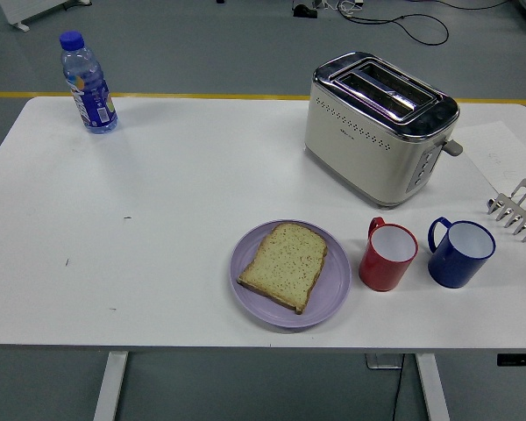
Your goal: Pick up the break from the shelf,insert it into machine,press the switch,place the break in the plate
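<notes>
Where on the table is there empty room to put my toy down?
The big bare stretch is on the left, between the water bottle and the purple plate. The right is crowded: toaster, red mug, blue mug, metal rack.

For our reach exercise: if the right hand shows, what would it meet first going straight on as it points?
Neither hand shows, so no line can be read. Nearest the right edge, where that arm would enter, are the rack and the blue cup.
</notes>
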{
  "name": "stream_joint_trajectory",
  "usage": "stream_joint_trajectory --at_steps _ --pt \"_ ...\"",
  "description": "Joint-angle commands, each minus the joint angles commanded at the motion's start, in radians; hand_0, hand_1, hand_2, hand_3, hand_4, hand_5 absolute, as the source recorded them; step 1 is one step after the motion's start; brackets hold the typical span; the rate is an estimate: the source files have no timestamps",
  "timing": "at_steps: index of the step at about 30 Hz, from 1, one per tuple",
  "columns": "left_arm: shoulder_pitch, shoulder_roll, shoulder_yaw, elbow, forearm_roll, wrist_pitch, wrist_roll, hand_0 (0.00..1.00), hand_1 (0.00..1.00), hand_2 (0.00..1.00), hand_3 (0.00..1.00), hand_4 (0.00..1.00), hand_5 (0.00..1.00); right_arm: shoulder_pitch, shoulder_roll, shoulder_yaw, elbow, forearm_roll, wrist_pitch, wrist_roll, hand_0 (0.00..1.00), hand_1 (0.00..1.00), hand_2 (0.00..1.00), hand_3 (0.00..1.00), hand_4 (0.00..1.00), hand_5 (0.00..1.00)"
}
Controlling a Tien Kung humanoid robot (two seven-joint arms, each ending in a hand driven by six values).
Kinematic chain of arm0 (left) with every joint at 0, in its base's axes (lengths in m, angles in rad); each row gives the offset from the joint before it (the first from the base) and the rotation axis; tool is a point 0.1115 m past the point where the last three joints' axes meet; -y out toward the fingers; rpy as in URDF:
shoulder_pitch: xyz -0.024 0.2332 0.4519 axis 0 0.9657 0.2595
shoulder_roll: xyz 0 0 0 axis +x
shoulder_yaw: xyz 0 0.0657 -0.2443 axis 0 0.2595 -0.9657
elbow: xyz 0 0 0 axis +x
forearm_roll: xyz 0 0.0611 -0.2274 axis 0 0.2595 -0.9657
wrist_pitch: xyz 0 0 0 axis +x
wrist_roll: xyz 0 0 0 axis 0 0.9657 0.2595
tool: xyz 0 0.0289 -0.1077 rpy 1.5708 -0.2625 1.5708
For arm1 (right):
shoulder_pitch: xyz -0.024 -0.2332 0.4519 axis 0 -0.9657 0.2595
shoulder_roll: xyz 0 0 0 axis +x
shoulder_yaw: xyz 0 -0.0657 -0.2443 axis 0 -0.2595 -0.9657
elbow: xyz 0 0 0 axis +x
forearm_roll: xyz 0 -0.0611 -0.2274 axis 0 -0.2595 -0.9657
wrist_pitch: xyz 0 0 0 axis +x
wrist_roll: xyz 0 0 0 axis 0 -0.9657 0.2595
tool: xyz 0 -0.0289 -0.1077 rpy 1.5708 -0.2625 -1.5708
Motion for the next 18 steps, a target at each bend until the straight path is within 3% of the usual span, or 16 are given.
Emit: stream_joint_trajectory --at_steps 6,18 --pt "-0.007 0.000 0.004 0.000 -0.006 0.000 0.000 0.601 0.465 0.473 0.540 0.281 0.929 0.005 0.021 0.014 -0.019 -0.018 0.025 -0.040 0.661 0.623 0.666 0.616 0.554 0.239" --pt "-0.014 0.000 0.004 0.000 -0.008 0.001 -0.002 0.602 0.465 0.474 0.540 0.279 0.929 0.009 0.027 0.034 -0.037 -0.027 0.025 -0.080 0.643 0.594 0.643 0.602 0.533 0.230"
